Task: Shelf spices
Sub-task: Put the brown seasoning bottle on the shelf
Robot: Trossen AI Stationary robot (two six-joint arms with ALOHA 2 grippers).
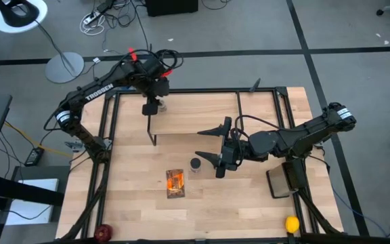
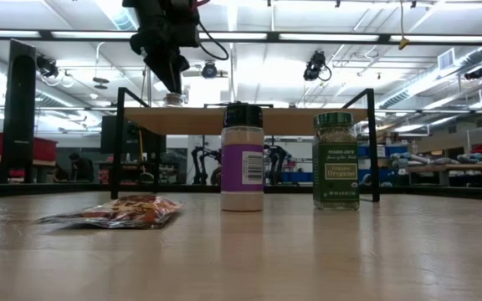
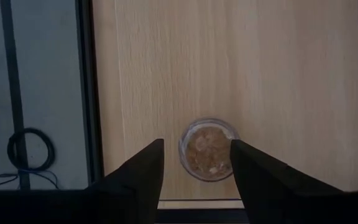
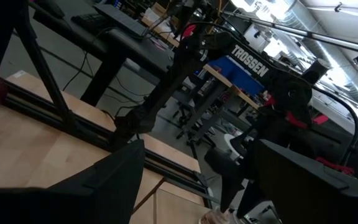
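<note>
Left wrist view shows my left end effector (image 3: 194, 165) part open around the tiny jar (image 3: 207, 149), which stands on the shelf (image 3: 278, 74) near its end; one finger seems to touch the jar's side, the other stands clear, so I judge it released or nearly so. That makes one spice shelved. Three are left on the tabletop (image 1: 249, 210): from the low view, the purple-labelled jar (image 2: 243, 157) and the green-lidded jar (image 2: 335, 160) stand upright in front of the shelf, and the flat packet (image 2: 120, 211) lies off to one side. My right end effector (image 1: 219, 150) hangs spread over the tabletop just beside the purple-labelled jar, gripping nothing. I'd call the job roughly a quarter done.
</note>
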